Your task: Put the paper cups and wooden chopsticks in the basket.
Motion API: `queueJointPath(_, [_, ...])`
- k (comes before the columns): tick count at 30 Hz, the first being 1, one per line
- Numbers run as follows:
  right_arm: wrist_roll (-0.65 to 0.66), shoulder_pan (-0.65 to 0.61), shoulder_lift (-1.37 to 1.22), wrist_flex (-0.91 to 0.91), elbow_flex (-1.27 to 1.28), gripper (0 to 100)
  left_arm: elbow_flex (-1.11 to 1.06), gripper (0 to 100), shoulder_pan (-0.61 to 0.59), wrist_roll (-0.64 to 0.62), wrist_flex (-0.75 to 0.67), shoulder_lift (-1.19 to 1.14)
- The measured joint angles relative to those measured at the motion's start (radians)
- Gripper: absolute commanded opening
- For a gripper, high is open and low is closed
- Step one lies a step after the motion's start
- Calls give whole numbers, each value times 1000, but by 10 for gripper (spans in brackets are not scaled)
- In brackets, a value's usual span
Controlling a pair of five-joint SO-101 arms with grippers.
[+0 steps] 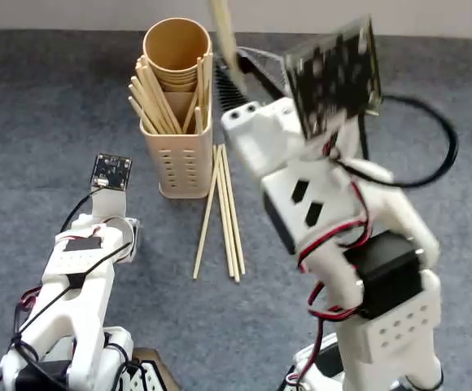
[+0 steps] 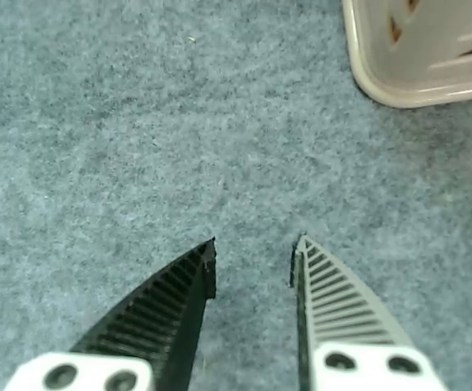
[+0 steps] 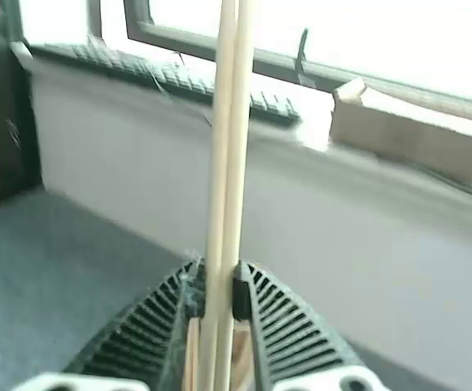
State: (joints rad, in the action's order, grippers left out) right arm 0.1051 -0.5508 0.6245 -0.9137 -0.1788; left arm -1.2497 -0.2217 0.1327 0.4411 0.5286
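A beige basket (image 1: 179,159) stands upright on the grey carpet and holds stacked paper cups (image 1: 177,49) and several wooden chopsticks (image 1: 155,102). More loose chopsticks (image 1: 222,212) lie on the carpet just right of the basket. My right gripper (image 3: 218,285) is shut on a pair of chopsticks (image 3: 229,138) that stick straight out past its fingers. From above, this pair (image 1: 223,32) is raised beside the basket's rim. My left gripper (image 2: 255,261) hangs open low over bare carpet, nothing between its fingers, with a basket corner (image 2: 415,61) just ahead of it.
Grey carpet (image 1: 49,106) covers the whole work area. The right arm's white body (image 1: 334,220) rises over the right half, and the left arm (image 1: 81,277) sits at the lower left. A wall with a window sill (image 3: 366,122) lies beyond.
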Motion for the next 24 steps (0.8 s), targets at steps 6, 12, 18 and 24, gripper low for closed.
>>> queueJointPath(6, [-5,-72,84,575,557,6,-3,178,0,0,0,0])
queueJointPath(12, [-38,-86,-83,875,634,6,-3,178,0,0,0,0])
queueJointPath(18, [-49,-87,-347,852,404,6,-3,178,0,0,0,0])
queueJointPath(24, [-51,-87,-526,816,259,6,-3,178,0,0,0,0])
